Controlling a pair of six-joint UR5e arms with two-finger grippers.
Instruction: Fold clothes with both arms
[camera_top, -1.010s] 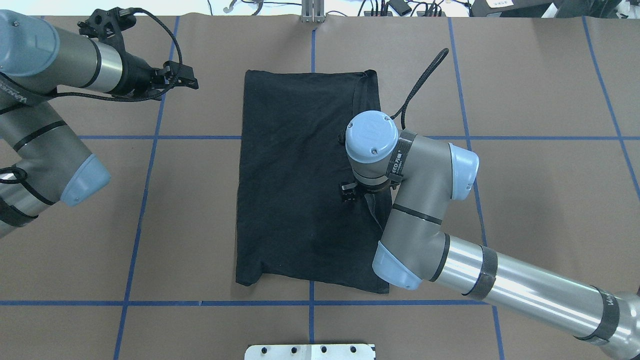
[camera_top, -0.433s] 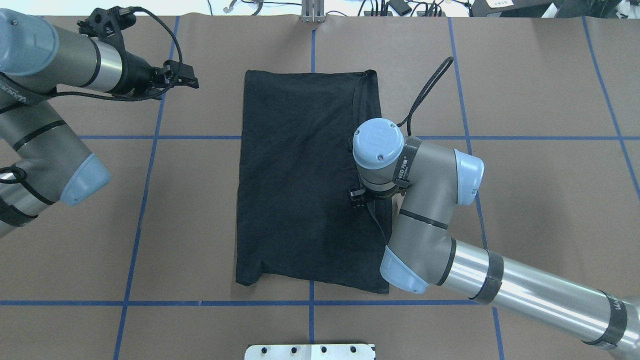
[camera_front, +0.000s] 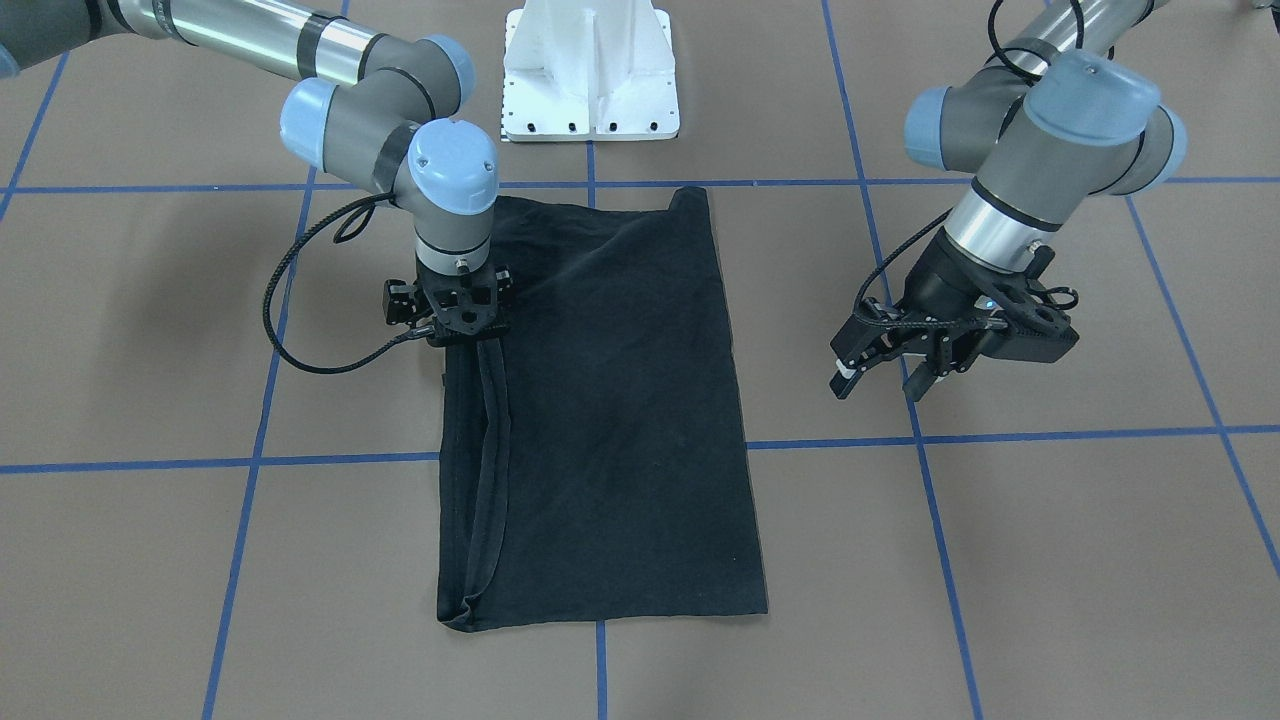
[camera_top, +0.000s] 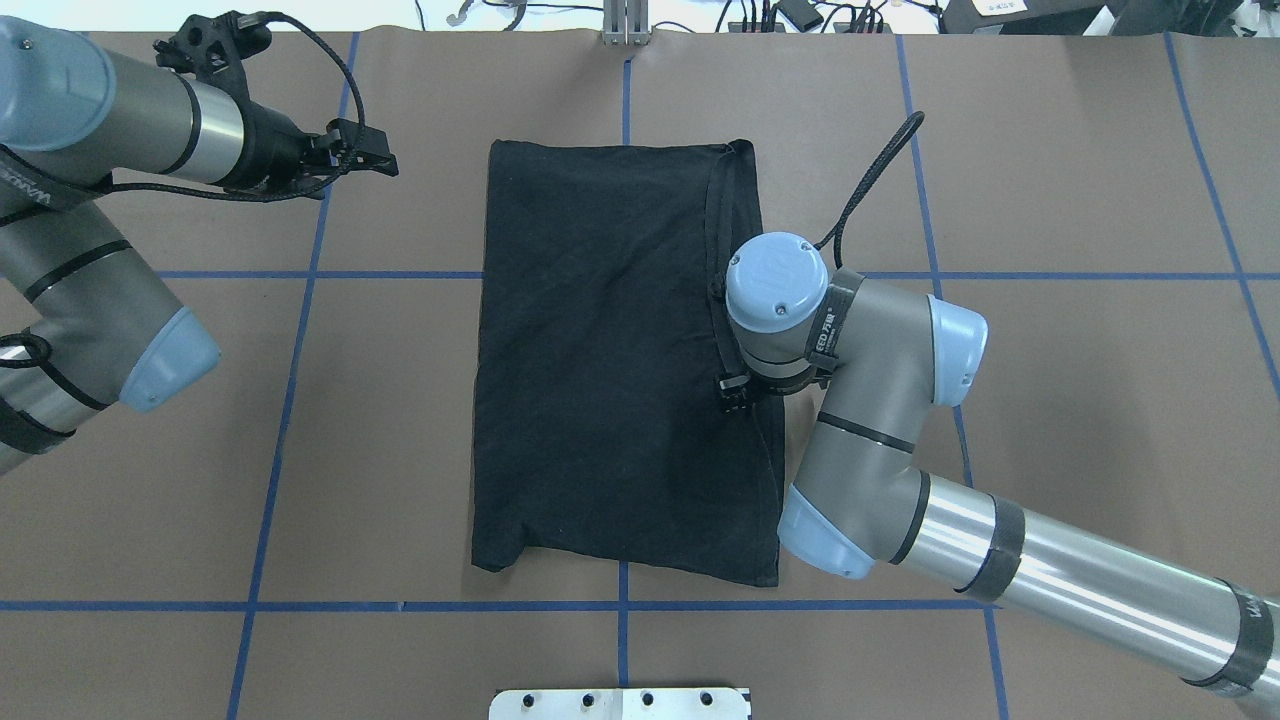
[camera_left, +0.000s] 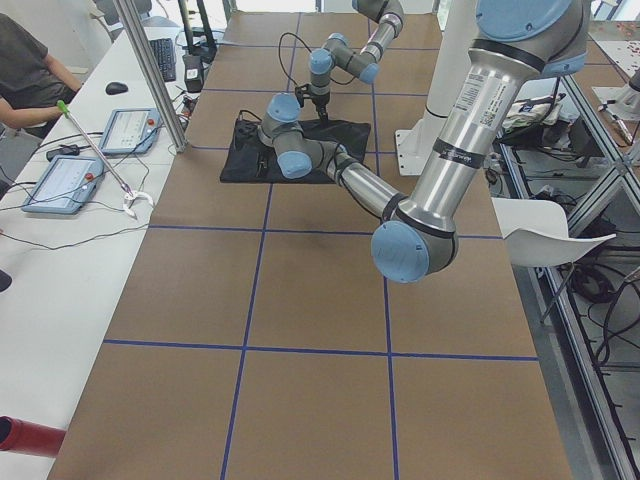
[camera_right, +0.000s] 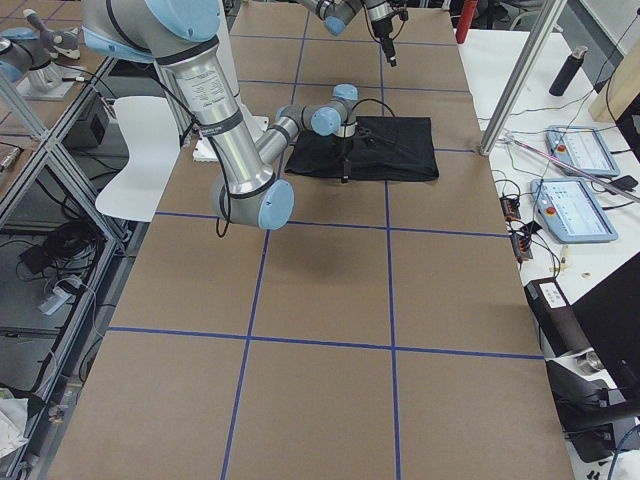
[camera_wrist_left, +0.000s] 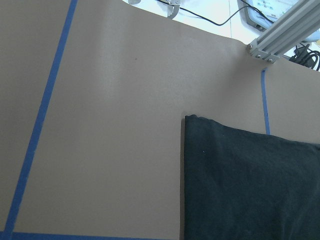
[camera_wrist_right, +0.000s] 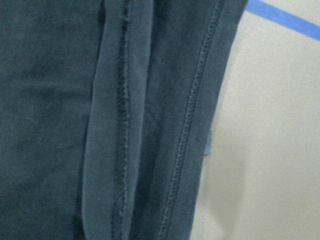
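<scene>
On brown paper gridded with blue tape lies the T-shirt.

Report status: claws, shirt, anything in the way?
Left claw open, off the T-shirt. Right claw low at its hemmed edge, open. T-shirt folded narrow, lying flat. Nothing blocking.

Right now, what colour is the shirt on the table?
Plain black T-shirt; overhead view shows it best.

Black band on right arm: partial white lettering "EED"; nothing else legible.
</scene>
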